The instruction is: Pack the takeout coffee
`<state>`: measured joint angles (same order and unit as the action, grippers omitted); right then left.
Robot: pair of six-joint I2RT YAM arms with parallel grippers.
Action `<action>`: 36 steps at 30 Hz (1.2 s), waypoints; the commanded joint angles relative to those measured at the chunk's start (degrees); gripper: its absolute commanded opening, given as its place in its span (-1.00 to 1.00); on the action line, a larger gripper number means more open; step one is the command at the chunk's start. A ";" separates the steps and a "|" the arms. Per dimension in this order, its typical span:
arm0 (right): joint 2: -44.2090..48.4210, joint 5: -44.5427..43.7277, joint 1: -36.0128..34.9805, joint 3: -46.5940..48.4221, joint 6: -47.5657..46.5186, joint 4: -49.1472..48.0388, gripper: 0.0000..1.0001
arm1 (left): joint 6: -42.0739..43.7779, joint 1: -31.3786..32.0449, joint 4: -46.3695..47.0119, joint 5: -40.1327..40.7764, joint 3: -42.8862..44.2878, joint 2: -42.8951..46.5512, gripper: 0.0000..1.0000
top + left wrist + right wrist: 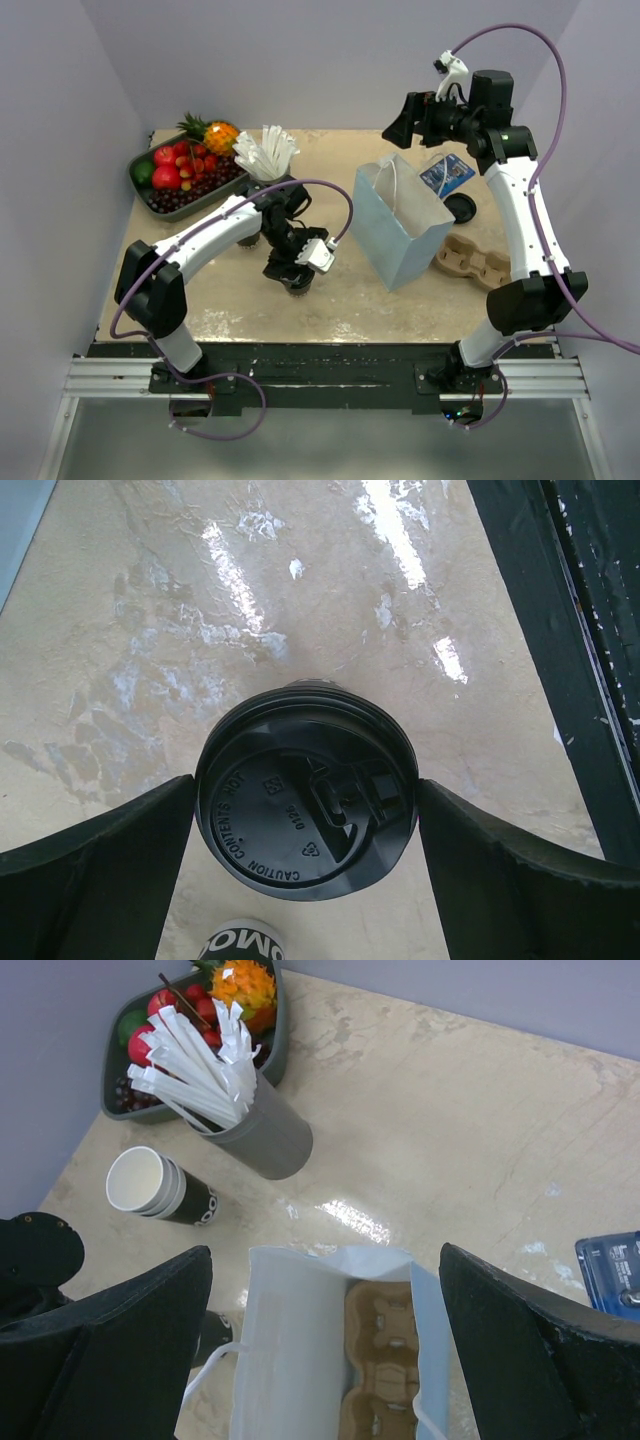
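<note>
The takeout coffee stands on the table and shows its round black lid from above; in the top view it is a dark cup near the table's front middle. My left gripper is straight over it and open. Its fingers flank the lid, close against the rim on both sides; I cannot tell if they touch. My right gripper hangs open and empty high above the light blue paper bag, which stands open with a brown cup carrier inside.
A lidless stack of dark cups stands by the grey cup of white sticks, with a fruit tray behind. Right of the bag lie a second carrier, a loose black lid and a blue packet.
</note>
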<state>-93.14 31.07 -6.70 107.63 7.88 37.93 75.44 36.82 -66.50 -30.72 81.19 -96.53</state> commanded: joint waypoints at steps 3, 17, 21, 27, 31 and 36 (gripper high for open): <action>0.95 0.84 0.28 0.38 0.29 -2.25 0.98 | -0.21 -0.08 -1.26 1.01 1.60 -1.02 0.74; 0.86 2.84 0.37 2.84 0.12 -2.86 0.98 | -4.85 -1.22 -2.23 -0.57 3.19 1.08 0.51; 1.38 4.61 2.39 5.74 0.56 -3.04 0.98 | -7.32 -2.27 -0.48 -1.01 1.96 4.06 0.48; 2.09 4.19 6.61 9.43 -3.12 3.09 0.98 | -13.11 -2.98 2.60 -1.45 1.35 7.31 0.37; 3.49 1.11 6.52 9.87 -7.61 8.37 0.98 | -18.90 -3.24 7.08 -1.01 -1.38 10.22 0.33; 5.16 1.54 6.52 9.17 -13.22 15.22 0.98 | -22.52 -3.51 10.86 -0.83 -3.23 13.03 -0.01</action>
<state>-91.07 32.77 0.05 115.39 1.08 46.22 58.30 33.85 -60.71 -30.37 78.94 -86.74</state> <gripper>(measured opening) 0.989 0.822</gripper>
